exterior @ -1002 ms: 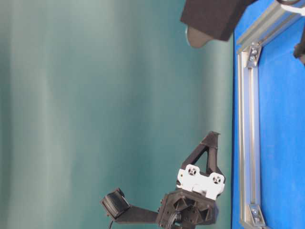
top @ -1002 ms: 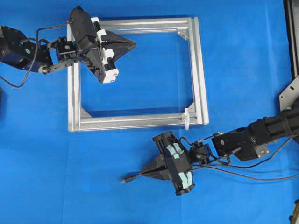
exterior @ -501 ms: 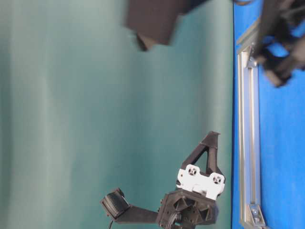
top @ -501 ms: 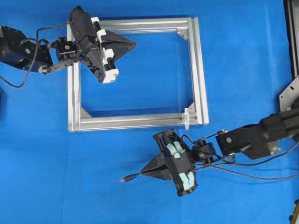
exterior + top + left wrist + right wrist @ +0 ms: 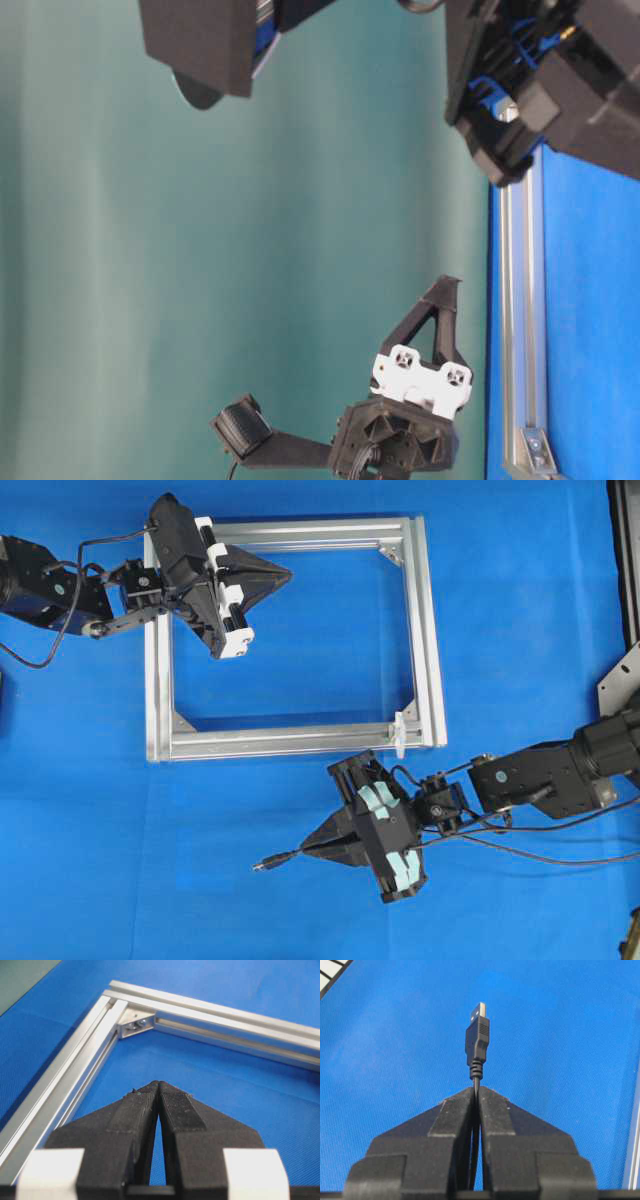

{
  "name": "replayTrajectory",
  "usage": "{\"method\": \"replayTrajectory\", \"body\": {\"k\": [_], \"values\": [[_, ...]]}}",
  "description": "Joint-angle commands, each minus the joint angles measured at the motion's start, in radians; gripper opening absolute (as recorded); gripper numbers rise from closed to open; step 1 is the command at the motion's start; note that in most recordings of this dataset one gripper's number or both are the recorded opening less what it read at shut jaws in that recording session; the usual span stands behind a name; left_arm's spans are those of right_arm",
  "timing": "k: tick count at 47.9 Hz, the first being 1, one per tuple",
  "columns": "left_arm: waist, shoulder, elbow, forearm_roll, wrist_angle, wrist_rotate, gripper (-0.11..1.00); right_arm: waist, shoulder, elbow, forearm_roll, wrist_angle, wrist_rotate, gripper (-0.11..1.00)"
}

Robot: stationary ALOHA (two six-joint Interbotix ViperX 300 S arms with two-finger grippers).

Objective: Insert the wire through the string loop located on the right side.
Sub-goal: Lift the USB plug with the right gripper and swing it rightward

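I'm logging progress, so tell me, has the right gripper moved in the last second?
Yes, slightly. In the overhead view the right gripper, shut on the wire, has risen a little, staying over about the same spot. The plug tip shifted with it.

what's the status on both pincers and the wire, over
Right pincer shut on wire, plug pointing away from string loop. Left pincer shut, empty, over frame. Nothing between wire and loop.

Wire (image 5: pixel 280 859) in right pincer (image 5: pixel 308 850), below frame (image 5: pixel 428 630) and string loop (image 5: pixel 398 732).
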Motion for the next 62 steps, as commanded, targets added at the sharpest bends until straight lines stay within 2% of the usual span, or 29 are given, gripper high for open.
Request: {"method": "replayTrajectory", "body": {"k": [1, 62], "values": [[0.003, -0.029, -0.011, 0.003, -0.006, 0.002, -0.02, -0.002, -0.031, -0.017, -0.002, -0.005, 0.000, -0.03], [0.003, -0.029, -0.009, 0.003, -0.006, 0.000, -0.02, 0.000, -0.046, 0.011, 0.000, -0.003, 0.003, -0.03]]}}
